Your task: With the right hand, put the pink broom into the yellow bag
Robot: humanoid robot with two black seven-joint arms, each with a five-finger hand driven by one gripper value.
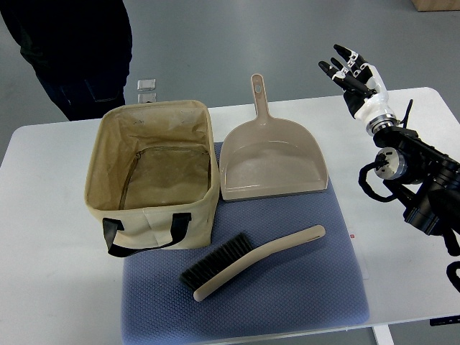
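Observation:
The pink-beige broom [255, 255] lies flat on the blue mat [287, 302], dark bristles at its left end, handle pointing right and up. Left of it stands the yellowish fabric bag [151, 172], open at the top, with black handles. My right hand [350, 66] hovers at the upper right over the far table edge, well away from the broom. Its fingers are spread and hold nothing. The left arm does not show.
A matching pink-beige dustpan [272, 162] lies on the mat behind the broom, handle pointing away. The white table [43, 237] carries everything. A person in dark clothes [79, 50] stands at the far left edge. Two small grey objects [146, 89] sit behind the bag.

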